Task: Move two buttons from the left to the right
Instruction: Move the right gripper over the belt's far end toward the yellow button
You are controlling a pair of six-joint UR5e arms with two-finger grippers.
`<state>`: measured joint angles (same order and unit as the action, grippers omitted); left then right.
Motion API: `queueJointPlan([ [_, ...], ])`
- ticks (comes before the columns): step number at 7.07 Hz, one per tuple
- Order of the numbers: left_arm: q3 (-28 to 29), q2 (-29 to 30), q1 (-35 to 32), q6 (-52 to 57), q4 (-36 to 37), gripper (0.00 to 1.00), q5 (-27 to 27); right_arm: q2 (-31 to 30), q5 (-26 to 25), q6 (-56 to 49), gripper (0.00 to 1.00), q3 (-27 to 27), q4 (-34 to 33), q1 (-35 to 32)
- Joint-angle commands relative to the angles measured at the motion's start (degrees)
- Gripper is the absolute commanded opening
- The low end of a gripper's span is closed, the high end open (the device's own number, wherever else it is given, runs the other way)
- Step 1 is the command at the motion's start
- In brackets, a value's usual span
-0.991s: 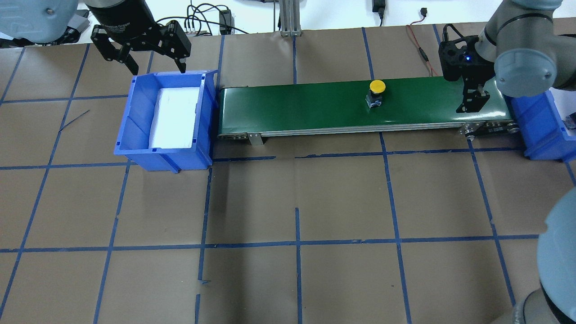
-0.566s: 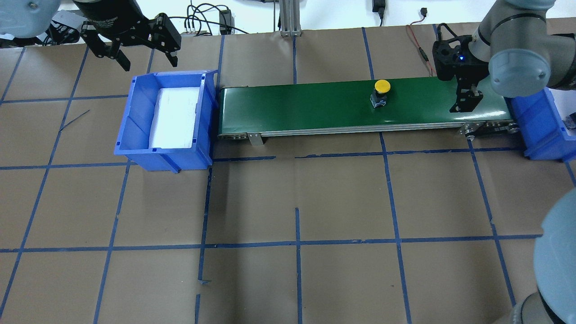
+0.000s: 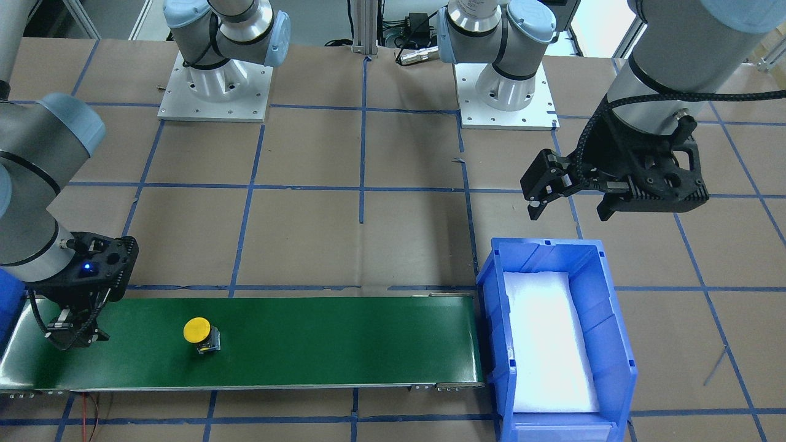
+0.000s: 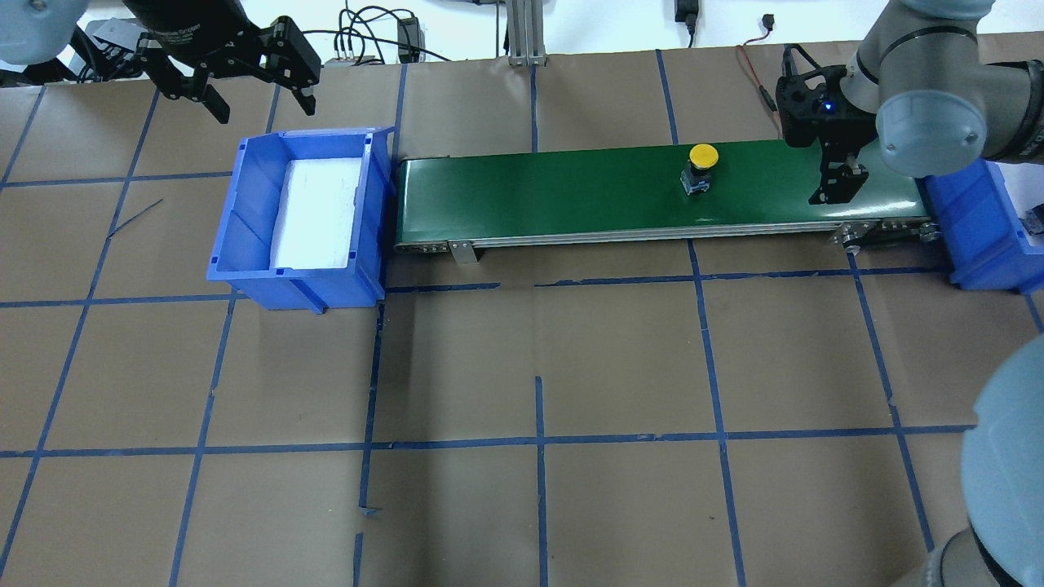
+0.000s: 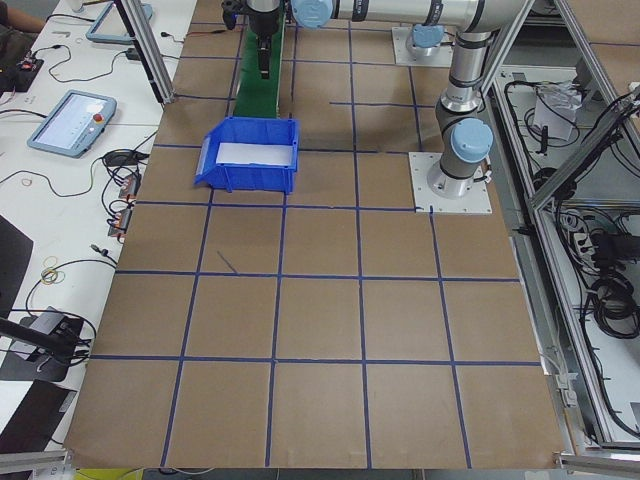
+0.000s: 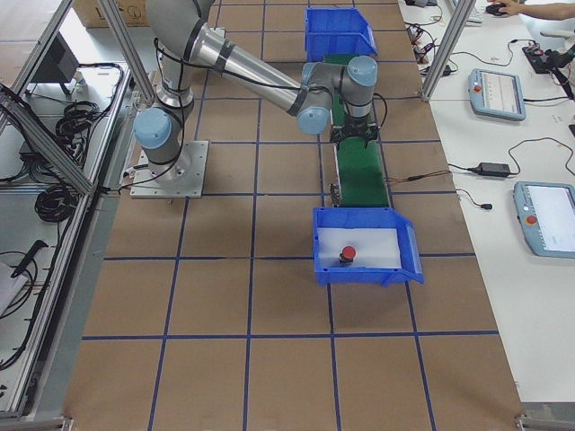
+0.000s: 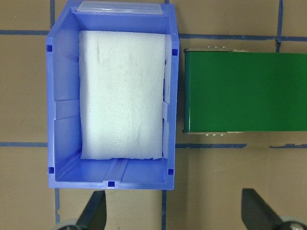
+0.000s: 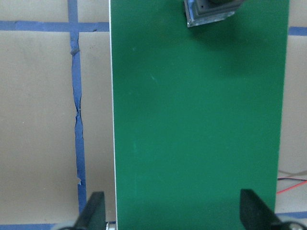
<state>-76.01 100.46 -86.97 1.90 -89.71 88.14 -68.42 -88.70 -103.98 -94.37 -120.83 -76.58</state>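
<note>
The left hand (image 4: 266,112) hangs spread and empty just beyond the far wall of the left bin (image 4: 245,212). The right hand (image 4: 833,191), also spread (its wrist view shows both fingers wide apart), hovers low over the belt (image 4: 530,191) near its right end. There are two buttons: the yellow button (image 4: 701,163) stands on the belt, apart from the right hand, and the red button (image 6: 347,256) sits in the right bin (image 6: 368,275). The lettering on the left wrist is too small to read.

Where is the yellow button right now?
In the overhead view, the yellow button sits on the green conveyor belt, in its right half, left of the right gripper, apart from it.
</note>
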Motion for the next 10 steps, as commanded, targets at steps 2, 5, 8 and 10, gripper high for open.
queueJointPlan([
  [2,-0.45,-0.09,0.4,0.65,0.06,1.0,0.19,0.22,-0.15,-0.09,1.0,-0.02,-0.1,0.03],
  [5,-0.36,0.0,1.01,0.65,0.15,1.0,-1.12,0.83,-0.07,-0.52,1.0,0.24,-0.98,0.03],
  [8,-0.54,0.08,1.01,0.65,0.32,1.0,-1.22,2.85,-1.38,-1.75,1.0,3.04,-0.81,0.03],
  [10,-0.54,0.17,1.01,0.65,0.32,1.0,-1.22,4.43,-1.3,-1.85,1.0,4.89,-0.81,0.03],
])
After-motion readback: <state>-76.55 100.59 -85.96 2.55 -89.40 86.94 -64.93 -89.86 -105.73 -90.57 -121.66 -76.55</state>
